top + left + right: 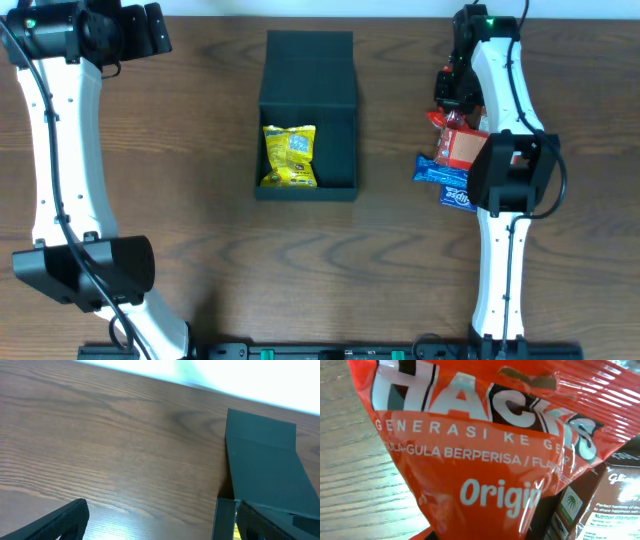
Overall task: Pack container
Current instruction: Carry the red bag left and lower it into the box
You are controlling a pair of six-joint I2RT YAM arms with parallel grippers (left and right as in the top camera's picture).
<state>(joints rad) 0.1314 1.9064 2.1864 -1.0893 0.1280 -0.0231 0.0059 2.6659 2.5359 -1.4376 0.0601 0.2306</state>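
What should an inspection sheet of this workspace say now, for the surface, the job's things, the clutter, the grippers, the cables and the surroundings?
Surface: brown wooden table, no spill seen.
Job's things: dark box, lid open, one yellow packet inside; red packet, orange carton and blue packets heaped under the right arm.
Clutter: nothing seen.
Grippers: left gripper open, empty, apart from the box; right gripper closed on the red packet, holding it.
Cables: black cable along each arm.
Surroundings: white strip beyond the far table edge.
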